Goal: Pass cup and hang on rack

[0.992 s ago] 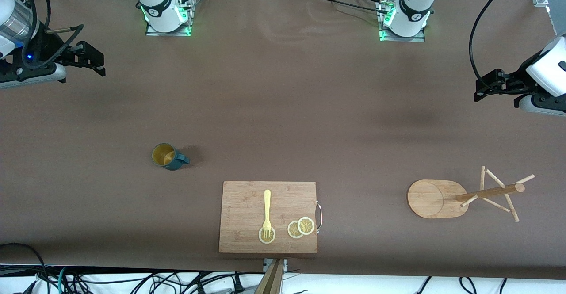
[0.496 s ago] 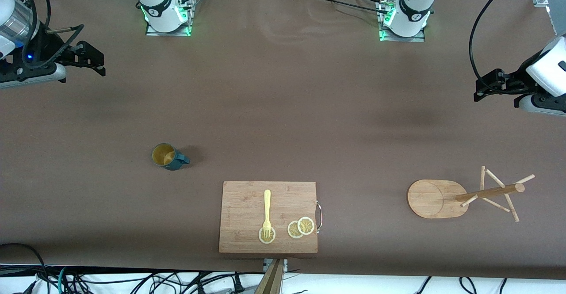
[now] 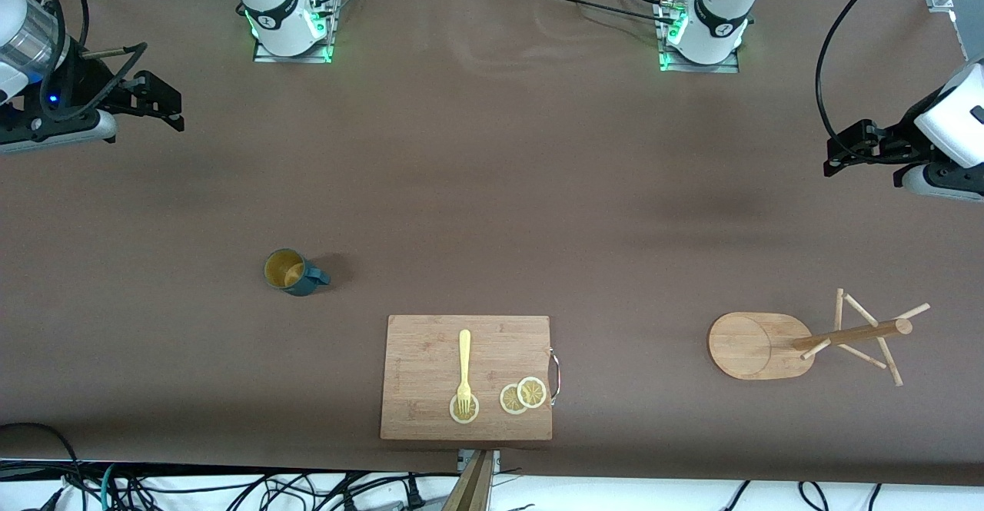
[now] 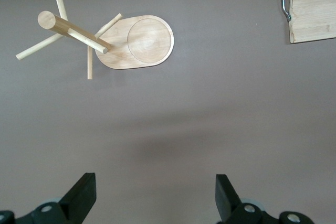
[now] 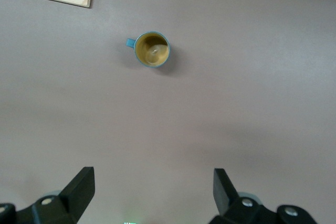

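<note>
Both the left tool (image 4: 152,200) and right tool (image 5: 152,198) gape empty.

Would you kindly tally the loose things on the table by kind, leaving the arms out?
Cups: 1, the cup
Racks: 1, the rack
Cutting boards: 1, the cutting board
Forks: 1, the fork
Lemon slices: 3, the lemon slices
Total: 7

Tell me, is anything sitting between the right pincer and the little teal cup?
Nothing visible is. The open right pincer hangs over bare brown table, and the small teal cup with a yellow inside stands alone, upright. The rectangular bamboo cutting board lies nearer the camera, off that path.
</note>
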